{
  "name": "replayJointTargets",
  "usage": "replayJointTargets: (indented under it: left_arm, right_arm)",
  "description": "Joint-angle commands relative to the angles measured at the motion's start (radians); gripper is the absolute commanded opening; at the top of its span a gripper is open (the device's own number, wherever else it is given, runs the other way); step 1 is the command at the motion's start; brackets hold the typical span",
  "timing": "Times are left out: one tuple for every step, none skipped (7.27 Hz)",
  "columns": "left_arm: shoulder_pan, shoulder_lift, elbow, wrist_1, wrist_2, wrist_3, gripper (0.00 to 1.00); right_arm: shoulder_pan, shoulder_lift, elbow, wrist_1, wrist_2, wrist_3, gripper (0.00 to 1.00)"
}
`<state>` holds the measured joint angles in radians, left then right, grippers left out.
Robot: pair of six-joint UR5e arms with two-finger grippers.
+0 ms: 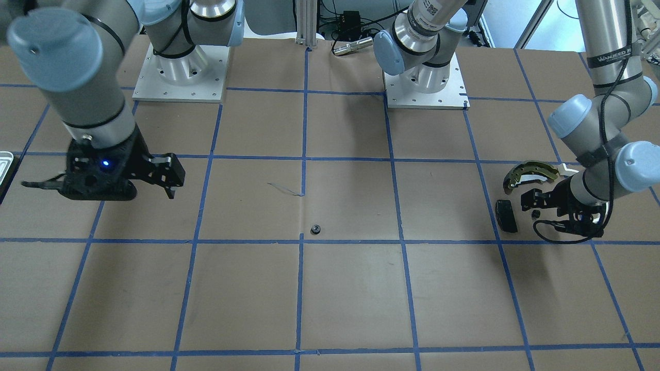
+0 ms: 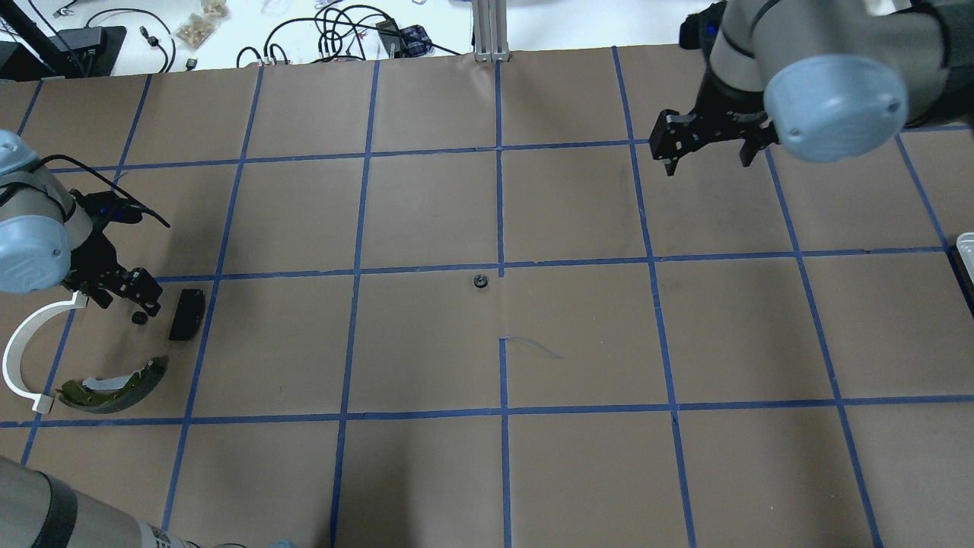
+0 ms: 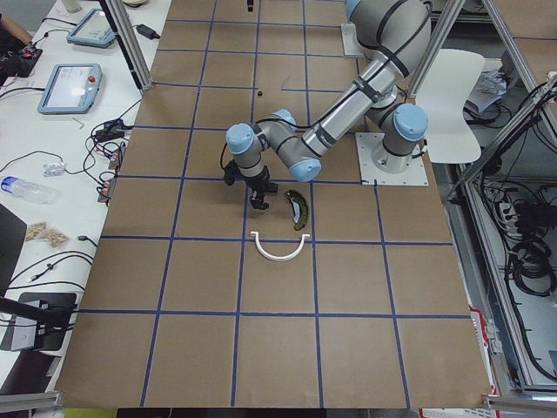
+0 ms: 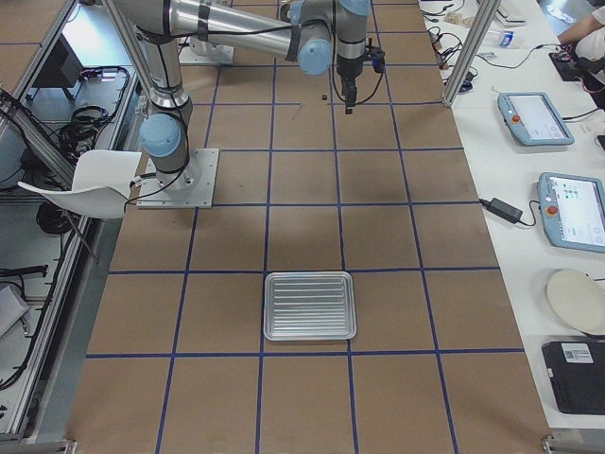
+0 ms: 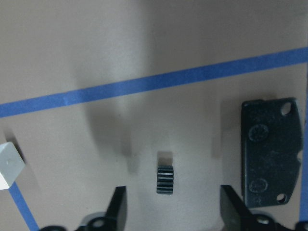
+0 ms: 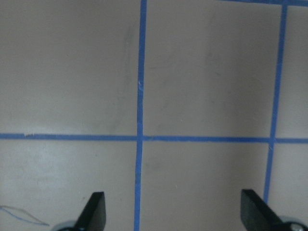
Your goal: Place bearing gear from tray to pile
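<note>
Bearing gear (image 5: 165,180) sits on the surface between the fingers of the left claw (image 5: 172,204) and touches neither. That claw is spread wide and holds nothing. The gear is tiny and ribbed, just beside the black pad (image 5: 272,151) but apart from it. White arc strip (image 2: 19,350) and olive shoe (image 2: 114,380) lie near, so the gear is in the pile, well apart from the tray (image 4: 309,307) at the other end of the surface. Right claw (image 2: 708,164) hovers above the surface on the robot's right side, also spread, nothing in it. A second small black round part (image 2: 480,281) lies alone at the middle of the surface. It is likely another gear, but too small to tell.

Step in hand, judged: the drop-off at the pile looks done, with the left claw at release. Next move calls for a straight lift so the fingers don't clip the gear or the pad. If the middle part is a gear too, it needs a low, centred pinch, since it is small and could roll.
</note>
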<state>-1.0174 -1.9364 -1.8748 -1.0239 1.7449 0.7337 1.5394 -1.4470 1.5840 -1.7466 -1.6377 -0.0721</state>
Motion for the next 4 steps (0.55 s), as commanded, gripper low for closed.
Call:
replayJointTargets:
  left_arm:
    - [-0.125, 0.043, 0.040, -0.025, 0.001, -0.104, 1.00]
    - [-0.209, 0.065, 0.078, -0.100, -0.001, -0.243, 1.00]
    - [-0.287, 0.083, 0.121, -0.175, -0.039, -0.349, 1.00]
    - [-0.358, 0.082, 0.156, -0.201, -0.088, -0.453, 1.00]
  right_arm:
    - [0.031, -0.106, -0.091, 0.197, 0.034, 0.123, 1.00]
    - [0.075, -0.116, -0.088, 0.199, 0.038, 0.141, 1.00]
    - [0.090, -0.122, -0.082, 0.196, 0.041, 0.085, 1.00]
    - [0.088, -0.128, -0.070, 0.184, 0.042, -0.008, 1.00]
